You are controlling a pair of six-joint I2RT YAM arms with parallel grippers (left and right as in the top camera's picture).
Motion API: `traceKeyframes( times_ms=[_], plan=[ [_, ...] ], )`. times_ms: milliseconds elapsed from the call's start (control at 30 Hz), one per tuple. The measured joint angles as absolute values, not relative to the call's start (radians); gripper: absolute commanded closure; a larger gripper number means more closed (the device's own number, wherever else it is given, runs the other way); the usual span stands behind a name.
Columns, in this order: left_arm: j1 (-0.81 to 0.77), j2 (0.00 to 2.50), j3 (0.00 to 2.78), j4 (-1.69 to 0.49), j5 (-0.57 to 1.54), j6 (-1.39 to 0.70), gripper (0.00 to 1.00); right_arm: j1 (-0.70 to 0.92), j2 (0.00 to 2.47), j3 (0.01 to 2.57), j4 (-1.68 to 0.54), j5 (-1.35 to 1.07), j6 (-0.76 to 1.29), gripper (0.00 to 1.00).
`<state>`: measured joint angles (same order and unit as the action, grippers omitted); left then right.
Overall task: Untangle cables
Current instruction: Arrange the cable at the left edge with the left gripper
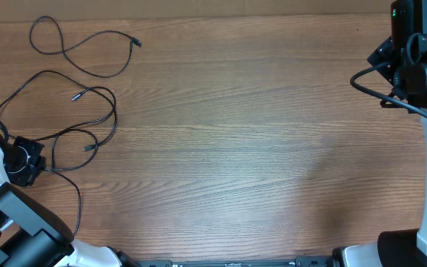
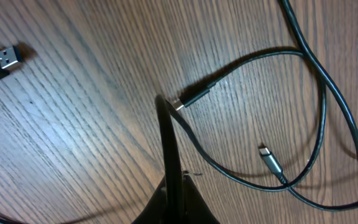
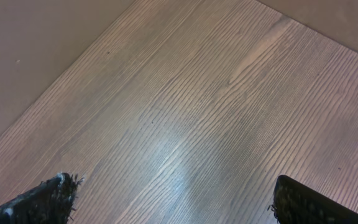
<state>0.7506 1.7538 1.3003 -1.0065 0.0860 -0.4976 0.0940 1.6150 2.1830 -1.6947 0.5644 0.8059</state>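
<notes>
The cables (image 1: 114,111) lie on the table (image 1: 273,148) at left, one strand (image 1: 134,42) behind two seemingly overlapping.

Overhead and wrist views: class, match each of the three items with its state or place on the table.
Column one:
1. left gripper
2. right gripper
3. lone cable

Column two:
A. open, over the table
B. lying apart near the far left corner
C. shut, beside the tangled cables

Pairs: 1-C, 2-A, 3-B.
</notes>
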Motion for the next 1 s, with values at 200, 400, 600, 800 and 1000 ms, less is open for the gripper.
traceKeyframes(
  times_ms=[200, 400, 600, 800, 1000],
  plan=[
    [0.805, 1.754, 1.3, -0.989, 0.02, -0.497, 0.96, 0.094, 1.615, 2.183, -1.695, 0.565, 0.807, 0.0],
    [0.897, 1.754, 1.3, -0.931, -0.14, -0.506, 0.88, 0.094, 1.615, 2.183, -1.695, 0.564, 0.806, 0.0],
    [0.926, 1.754, 1.3, -0.891, -0.184, -0.614, 0.2, 0.094, 1.615, 2.183, -1.695, 0.564, 0.807, 0.0],
    [0.926, 1.754, 1.3, -0.885, -0.138, -0.655, 0.0, 0.094, 1.615, 2.183, -1.695, 0.564, 0.807, 0.0],
    [0.925, 1.754, 1.3, -0.955, -0.017, -0.646, 0.01, 0.094, 1.615, 2.183, -1.695, 0.565, 0.806, 0.0]
  ],
)
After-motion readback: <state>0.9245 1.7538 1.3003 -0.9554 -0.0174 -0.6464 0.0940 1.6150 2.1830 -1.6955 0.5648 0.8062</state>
